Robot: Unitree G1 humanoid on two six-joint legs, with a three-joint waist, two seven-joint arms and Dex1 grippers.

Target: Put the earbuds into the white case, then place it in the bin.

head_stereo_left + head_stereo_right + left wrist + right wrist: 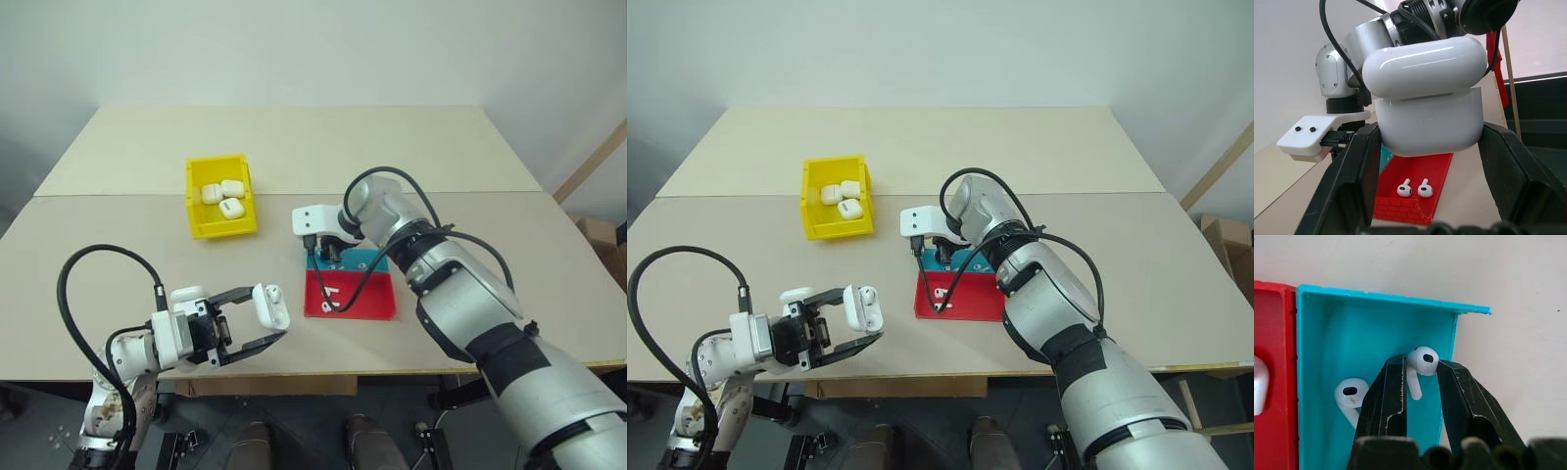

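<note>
On the table [411,147], the yellow bin [199,223] holds three closed cases, the red and blue tray [372,304] sits under the right gripper [1422,368], whose fingers pinch one earbud [1421,359] in the blue section, and the left gripper [265,315] clamps the open-lidded white case [271,305].

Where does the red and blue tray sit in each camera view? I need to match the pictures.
Left eye view: the red and blue tray lies right of centre on the table.
Right eye view: it lies just below centre.
Left wrist view: its red half shows behind the white case.
Right wrist view: its blue half shows up close, with the red half alongside.
Shared landmark: the earbuds lying in the red half.
</note>
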